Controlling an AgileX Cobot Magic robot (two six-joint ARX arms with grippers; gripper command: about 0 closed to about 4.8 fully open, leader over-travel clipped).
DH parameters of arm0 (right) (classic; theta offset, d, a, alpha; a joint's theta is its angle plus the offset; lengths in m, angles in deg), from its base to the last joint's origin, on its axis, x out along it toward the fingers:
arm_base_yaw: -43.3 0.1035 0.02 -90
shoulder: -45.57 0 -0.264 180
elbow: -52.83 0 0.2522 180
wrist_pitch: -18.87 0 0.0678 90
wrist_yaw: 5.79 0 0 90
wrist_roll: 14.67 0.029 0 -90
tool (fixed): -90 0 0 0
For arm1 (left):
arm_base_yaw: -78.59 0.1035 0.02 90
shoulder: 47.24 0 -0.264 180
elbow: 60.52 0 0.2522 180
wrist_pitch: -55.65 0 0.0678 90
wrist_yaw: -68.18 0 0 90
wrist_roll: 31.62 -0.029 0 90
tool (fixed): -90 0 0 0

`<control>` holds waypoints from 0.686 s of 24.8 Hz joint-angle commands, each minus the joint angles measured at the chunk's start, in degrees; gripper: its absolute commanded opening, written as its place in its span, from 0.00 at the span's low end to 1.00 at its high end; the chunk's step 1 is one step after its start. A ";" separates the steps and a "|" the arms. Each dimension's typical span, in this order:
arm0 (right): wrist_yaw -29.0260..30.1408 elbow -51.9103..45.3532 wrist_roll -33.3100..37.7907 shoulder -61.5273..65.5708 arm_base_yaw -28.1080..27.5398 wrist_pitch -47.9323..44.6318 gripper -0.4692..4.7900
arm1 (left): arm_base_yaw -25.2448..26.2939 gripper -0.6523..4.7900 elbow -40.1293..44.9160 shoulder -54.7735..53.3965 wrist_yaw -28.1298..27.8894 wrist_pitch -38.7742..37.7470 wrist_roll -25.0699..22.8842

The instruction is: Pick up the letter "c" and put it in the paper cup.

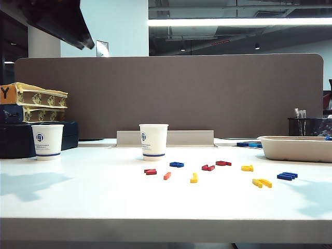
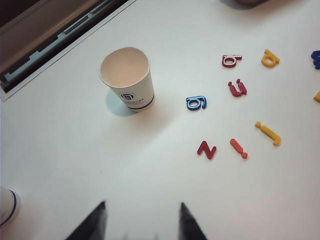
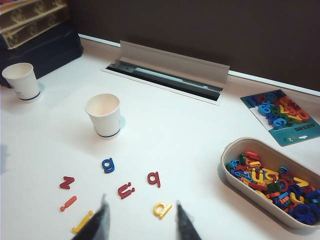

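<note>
The desk [image 1: 104,207] is bare along its whole front edge and over its front left part. A cable slot [image 3: 167,75] and a brown partition [image 1: 171,93] close off its back edge. The paper cup [image 1: 153,141] stands upright and empty near the middle, toward the back. A second cup [image 1: 47,141] stands well apart from it by the back left corner. A tray [image 1: 295,150] heaped with letters sits by the right edge, with a letter card [image 3: 280,116] behind it.

Loose letters lie in front of and to the right of the paper cup, among them a blue g [image 2: 196,103], a red z [image 2: 206,149], an orange-red bar [image 2: 238,148] and a yellow j [image 2: 268,133]. The letter "c" cannot be made out among them; whether it lies in the tray heap cannot be told.

The left gripper [image 2: 142,222] hangs over bare desk to the front left of the paper cup, fingers apart with nothing between them. The right gripper [image 3: 140,225] is held high, short of the letter scatter, fingers also apart and empty.
</note>
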 commanded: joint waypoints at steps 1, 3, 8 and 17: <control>-1.46 0.13 -0.07 -2.23 0.00 2.43 0.40 | 0.11 0.45 1.81 4.07 0.24 0.74 0.33; -1.57 0.11 -0.09 -2.99 0.00 3.45 0.40 | 0.11 0.45 2.29 5.31 0.24 0.76 0.33; -2.84 0.09 -0.15 -5.62 0.00 5.64 0.37 | 0.11 0.45 4.61 8.52 0.26 0.72 1.68; -4.83 0.09 -1.73 -11.67 0.02 13.40 0.30 | 0.11 0.45 12.50 19.19 0.24 -1.60 3.85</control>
